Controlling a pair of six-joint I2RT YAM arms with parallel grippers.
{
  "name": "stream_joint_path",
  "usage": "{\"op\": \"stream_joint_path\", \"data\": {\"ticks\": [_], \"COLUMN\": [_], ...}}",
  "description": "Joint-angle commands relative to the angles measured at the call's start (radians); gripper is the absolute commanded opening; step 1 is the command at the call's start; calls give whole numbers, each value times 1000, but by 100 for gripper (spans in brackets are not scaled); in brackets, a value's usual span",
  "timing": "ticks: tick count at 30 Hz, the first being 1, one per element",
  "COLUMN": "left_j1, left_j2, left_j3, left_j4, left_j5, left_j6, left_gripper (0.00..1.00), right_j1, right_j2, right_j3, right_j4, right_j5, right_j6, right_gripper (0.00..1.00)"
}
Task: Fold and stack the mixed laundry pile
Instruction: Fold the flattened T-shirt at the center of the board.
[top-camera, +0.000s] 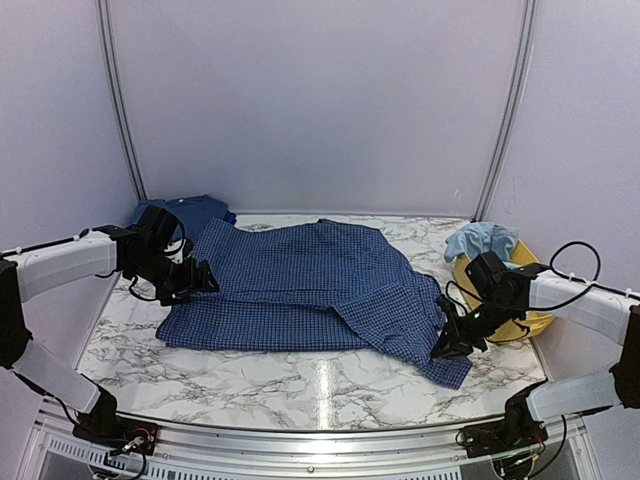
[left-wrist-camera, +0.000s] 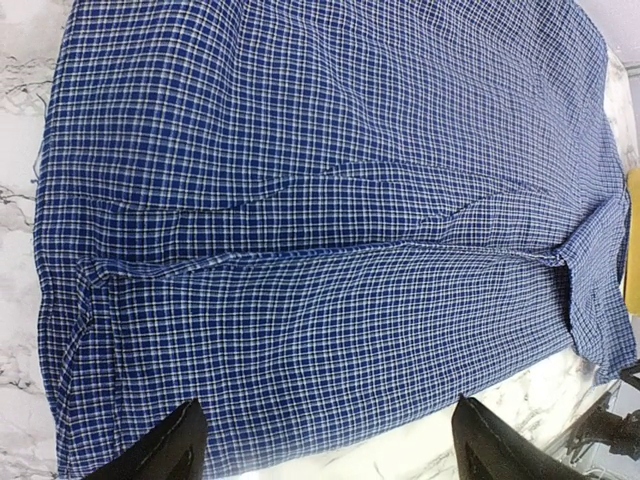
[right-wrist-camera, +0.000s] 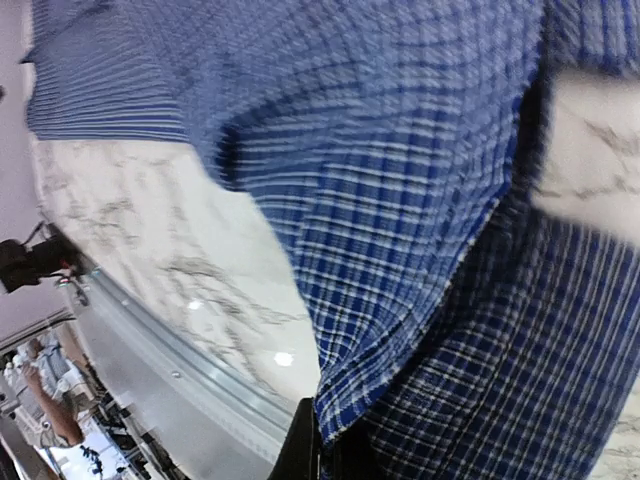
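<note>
A navy checked shirt (top-camera: 300, 290) of thin woven cotton, printed in a small white-and-blue grid, is seen spread wide and nearly flat across the middle of the top view, with soft creases and a long folded seam running through it. It is laid on a glossy marble table (top-camera: 250, 375), white with grey veins, whose near edge is bounded by a ribbed aluminium rail (top-camera: 320, 440). At the shirt's left edge the left gripper (top-camera: 200, 277) is held low with its two dark, tapered fingers (left-wrist-camera: 160, 450) spread wide apart, and nothing is gripped between them; the hem is framed by them in the left wrist view. At the lower right of the top view the right gripper (top-camera: 450, 345) is closed on a loose corner of the shirt, and in the right wrist view the cloth is seen pinched at the fingers and pulled up into a slack, draped fold above the marble. A solid dark-blue piece (top-camera: 190, 212) is bunched in the upper left, partly hidden behind the left arm. At the right a rounded yellow tub (top-camera: 520, 325) of smooth plastic is largely blocked by the right arm, and a crumpled light-blue T-shirt (top-camera: 480, 240) is draped over its far rim. The scene is enclosed by plain pale walls (top-camera: 320, 100).
</note>
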Motion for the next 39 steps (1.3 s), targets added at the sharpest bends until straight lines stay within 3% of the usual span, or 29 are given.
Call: {"op": "stream_joint_path", "data": {"ticks": [1,5,11,17,23,27,31,39], "left_j1": [-4,0,12,30,43,59,52,-87], "left_j2": [-40,-15,70,143,202,221,200,157], "left_j3": [5,40,121,203,243,252,255,237], "left_j4": [-23,-23,-27,-30,-39,-40,36,280], "left_j5": [-45,-60,-87,-113,-129,-92,69,157], "left_j6": [-12,-19,32,103,164,160,158,101], "left_gripper": [88,90,99,99,99,99,99,99], "right_j1": [10,10,9,4,2,-1,3,73], "right_j2": [-96,-13,289,534,707,744,725,701], "right_j3": [181,370,627,886,993,995,960,655], "right_j4": [197,401,594,666,681,747,835,1459], "right_j5": [-300,-372,-354,-280,-274,-285,-322,-279], "right_j6": [115,233,316,349,364,430,513,913], "right_gripper": [0,0,0,0,0,0,0,0]}}
